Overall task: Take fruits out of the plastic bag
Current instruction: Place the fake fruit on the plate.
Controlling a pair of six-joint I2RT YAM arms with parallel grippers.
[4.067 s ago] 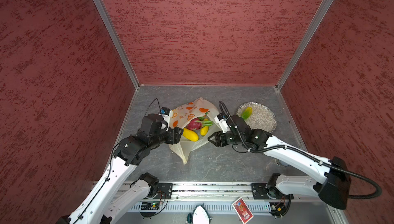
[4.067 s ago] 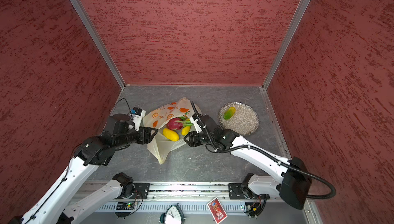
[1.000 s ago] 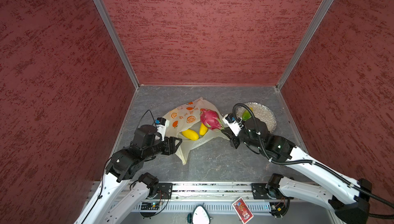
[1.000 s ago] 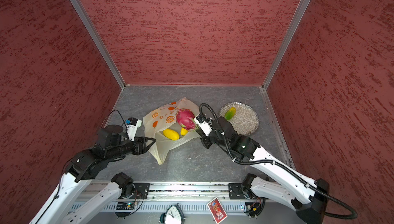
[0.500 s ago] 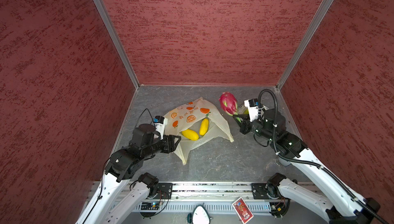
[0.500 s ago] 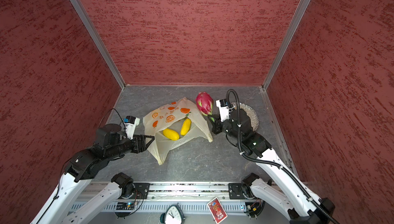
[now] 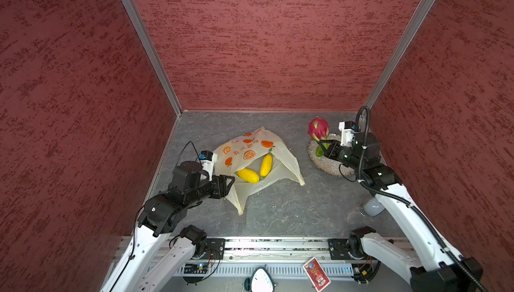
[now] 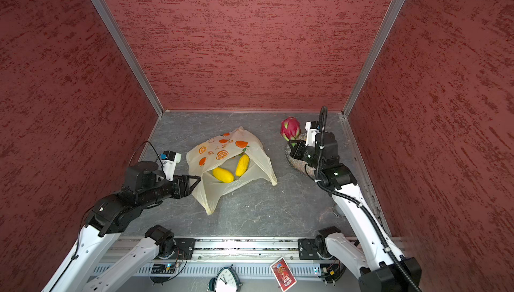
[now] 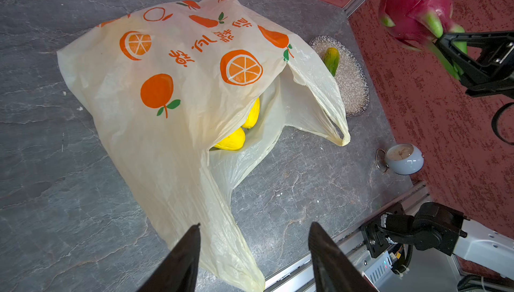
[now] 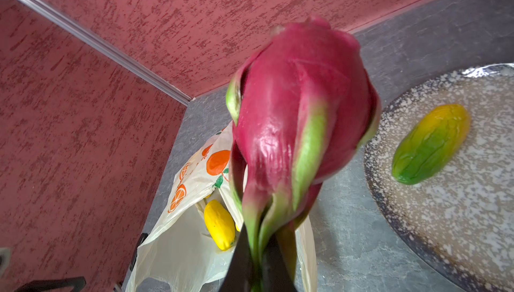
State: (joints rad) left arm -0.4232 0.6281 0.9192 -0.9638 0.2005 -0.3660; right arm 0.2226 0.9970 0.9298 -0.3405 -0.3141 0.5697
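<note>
The plastic bag [image 7: 250, 154] [image 8: 219, 154] lies mid-table, pale yellow with orange prints, its mouth open. Two yellow mangoes [image 7: 248, 175] [image 8: 242, 165] lie in the mouth. My right gripper [image 7: 324, 144] [image 10: 258, 249] is shut on the green leaf tips of a pink dragon fruit [image 7: 318, 128] [image 10: 300, 115]. It holds the fruit in the air by the left edge of the speckled plate [image 7: 329, 167] [image 10: 445, 221]. A green-yellow mango [image 10: 431, 143] rests on that plate. My left gripper [image 7: 232, 182] [image 9: 256, 225] is open above the bag's near handle [image 9: 222, 243], holding nothing.
A small grey alarm clock [image 9: 404, 160] [image 7: 372, 207] stands on the table near the right wall, in front of the plate. Red walls close in the left, back and right sides. A metal rail [image 7: 264, 244] runs along the front edge.
My right gripper has lifted the dragon fruit out of the bag's mouth and carried it right and back to the plate. The left gripper stayed by the bag, barely moving.
</note>
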